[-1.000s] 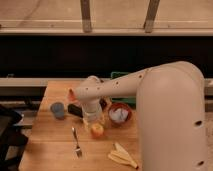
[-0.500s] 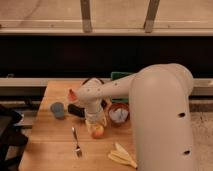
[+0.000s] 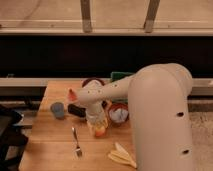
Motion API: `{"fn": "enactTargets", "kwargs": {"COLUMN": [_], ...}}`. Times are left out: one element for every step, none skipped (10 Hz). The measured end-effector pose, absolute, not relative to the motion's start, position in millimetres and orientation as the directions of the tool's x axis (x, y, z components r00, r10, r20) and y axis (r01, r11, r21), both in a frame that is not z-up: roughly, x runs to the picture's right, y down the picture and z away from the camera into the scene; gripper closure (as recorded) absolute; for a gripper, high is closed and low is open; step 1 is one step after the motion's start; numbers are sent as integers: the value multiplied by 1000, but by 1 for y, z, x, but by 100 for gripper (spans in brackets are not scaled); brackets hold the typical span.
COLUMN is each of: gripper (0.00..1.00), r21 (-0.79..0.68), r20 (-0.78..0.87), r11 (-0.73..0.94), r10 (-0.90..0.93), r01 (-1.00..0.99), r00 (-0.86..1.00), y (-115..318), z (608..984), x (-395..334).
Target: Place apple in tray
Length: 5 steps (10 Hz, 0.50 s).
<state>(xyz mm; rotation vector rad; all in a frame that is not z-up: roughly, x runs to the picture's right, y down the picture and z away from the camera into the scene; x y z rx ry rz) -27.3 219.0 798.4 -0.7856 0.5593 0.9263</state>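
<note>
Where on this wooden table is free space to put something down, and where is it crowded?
Free: the wooden table's front left corner, left of the silver fork; also between fork and yellow banana peel. Crowded: the middle, where the gripper hangs over the small orange-yellow apple beside the reddish-brown bowl.

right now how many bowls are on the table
2. The back bowl sits behind the arm; the front bowl is just right of the end effector, down at the apple. The arm may hide others.
</note>
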Motion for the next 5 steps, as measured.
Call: {"fn": "enactTargets", "kwargs": {"gripper": [79,89,97,100,100], "r21": [-349,-353,-354,-359,-361], "r20": [-714,-706,-698,-684,-672], "r11": [370,375,376,376,378], "r10": [489,494,503,517,528], "r01": [-861,-857,-856,-854,-852], "r00": [500,507,510,515,519], "y": [218,217,215,211,207], "z": [797,795,793,790,786], "x": [-27,-28,-28,-29,-30]}}
